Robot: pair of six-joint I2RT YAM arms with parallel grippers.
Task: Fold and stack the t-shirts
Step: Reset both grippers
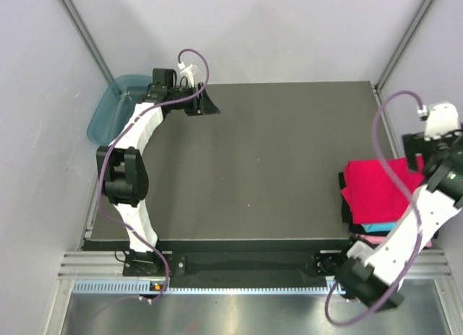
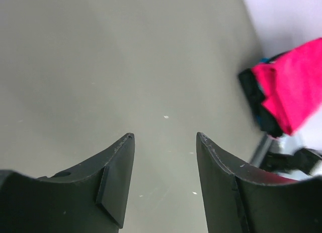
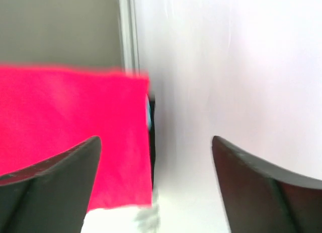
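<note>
1. Pale walls are closing in a dark tabletop [image 1: 275,154], and a teal tub [image 1: 108,114] is sitting just beside its far-left corner.
2. I am seeing the t-shirts piled at the right edge of the tabletop, close to the right arm. The red t-shirt [image 1: 376,190] is lying folded on top. The cyan t-shirt [image 1: 380,226] is peeking out under its near edge. The pink t-shirt [image 1: 370,239] is showing only as a thin strip on the near side, lower in the pile.
3. The left claw [image 2: 166,136] is hovering over the far-left part of the tabletop, near the tub and well apart from the pile. Its jaws are standing apart and gripping nothing. In the left wrist view, only bare tabletop is showing through the gap.
4. The right claw [image 3: 156,138] is hanging at the right side of the pile, its jaws spread wide with nothing between them.
5. In the right wrist view, the red t-shirt is lying below the left finger, its straight edge ending inside the gap. The pale wall is filling the rest of the gap and the space behind the right finger.
6. That view is coming through blurred, so I cannot tell whether the finger is touching the cloth.
</note>
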